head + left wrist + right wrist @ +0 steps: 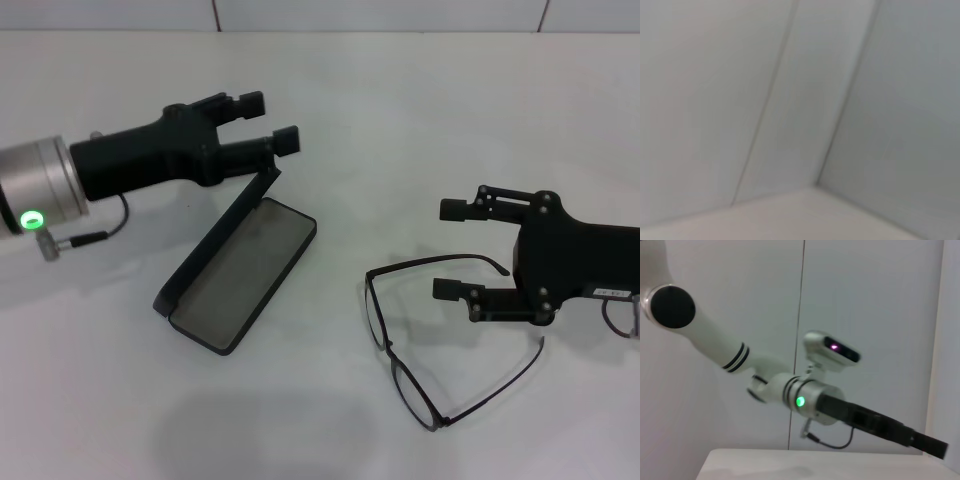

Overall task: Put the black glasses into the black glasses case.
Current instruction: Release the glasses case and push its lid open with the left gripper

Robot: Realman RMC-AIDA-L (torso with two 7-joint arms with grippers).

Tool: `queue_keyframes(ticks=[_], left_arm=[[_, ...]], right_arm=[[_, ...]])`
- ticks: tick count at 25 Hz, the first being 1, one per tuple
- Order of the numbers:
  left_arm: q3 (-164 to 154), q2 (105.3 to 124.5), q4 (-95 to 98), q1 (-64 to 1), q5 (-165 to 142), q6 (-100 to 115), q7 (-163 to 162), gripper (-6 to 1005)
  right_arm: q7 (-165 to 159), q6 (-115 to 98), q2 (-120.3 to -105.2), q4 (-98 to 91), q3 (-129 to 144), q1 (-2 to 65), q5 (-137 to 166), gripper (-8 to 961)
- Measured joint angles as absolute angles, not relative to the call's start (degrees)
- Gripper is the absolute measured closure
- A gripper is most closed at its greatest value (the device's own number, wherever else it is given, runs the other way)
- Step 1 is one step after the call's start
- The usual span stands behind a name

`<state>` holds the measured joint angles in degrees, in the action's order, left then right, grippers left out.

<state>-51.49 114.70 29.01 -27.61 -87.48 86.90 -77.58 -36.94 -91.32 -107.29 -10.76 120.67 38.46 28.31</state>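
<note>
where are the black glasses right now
In the head view the black glasses lie unfolded on the white table, right of the open black glasses case, beside the right gripper.

Open black glasses case (240, 290), grey-lined; unfolded black glasses (440, 340) just beside.

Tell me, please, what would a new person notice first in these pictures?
First, the black glasses case standing open left of centre on the white table, its lid standing up below the open left gripper. Next, the black glasses lying unfolded on the table at the right, with the right gripper open above them.
</note>
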Motion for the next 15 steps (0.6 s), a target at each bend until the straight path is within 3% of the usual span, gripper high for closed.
queue_keyframes(ticks=[3, 6, 12, 15], left_arm=[[-51.63, 114.01, 35.34, -28.19, -95.8, 83.34, -88.88, 105], [-51.67, 114.65, 43.54, -28.37, -108.39, 82.78, -100.94, 104], [-51.69, 118.52, 55.76, -25.89, -119.85, 82.93, -109.81, 105], [-52.25, 119.58, 57.08, -25.5, -122.96, 82.69, -110.19, 106]], right_arm=[[-36.92, -91.32, -107.4, -10.65, 120.67, 38.31, 28.3, 189], [-36.91, -91.32, -107.4, -10.56, 120.67, 38.23, 28.3, 189], [-36.58, -90.74, -107.48, -10.44, 120.67, 38.14, 28.29, 189], [-36.51, -90.05, -107.65, -10.42, 120.67, 38.25, 28.29, 189]])
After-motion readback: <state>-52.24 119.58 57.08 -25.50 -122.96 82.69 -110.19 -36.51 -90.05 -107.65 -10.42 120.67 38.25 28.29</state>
